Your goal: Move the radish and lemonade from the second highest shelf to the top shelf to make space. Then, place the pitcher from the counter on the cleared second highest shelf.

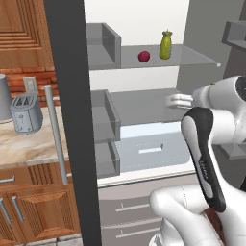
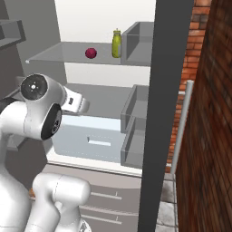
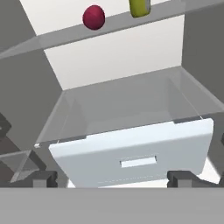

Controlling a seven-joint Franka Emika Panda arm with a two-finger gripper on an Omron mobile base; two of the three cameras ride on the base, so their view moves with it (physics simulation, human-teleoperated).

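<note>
Open and empty, the hand (image 1: 174, 101) hangs at the bare lower shelf (image 1: 144, 103). I see radish (image 1: 143, 56) and lemonade (image 1: 166, 45) side by side on the shelf above (image 1: 192, 55); reaching up, I could topple the bottle or roll the radish off.

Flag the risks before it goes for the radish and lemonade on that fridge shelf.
1. The radish is round and sits loose on the flat grey shelf; a nudge from the open gripper could roll it off the front edge.
2. The lemonade stands upright close beside it, so reaching for either may tip the bottle.
3. The gripper sits below that shelf, near the white drawer; rising straight up could hit the shelf edge.
</note>
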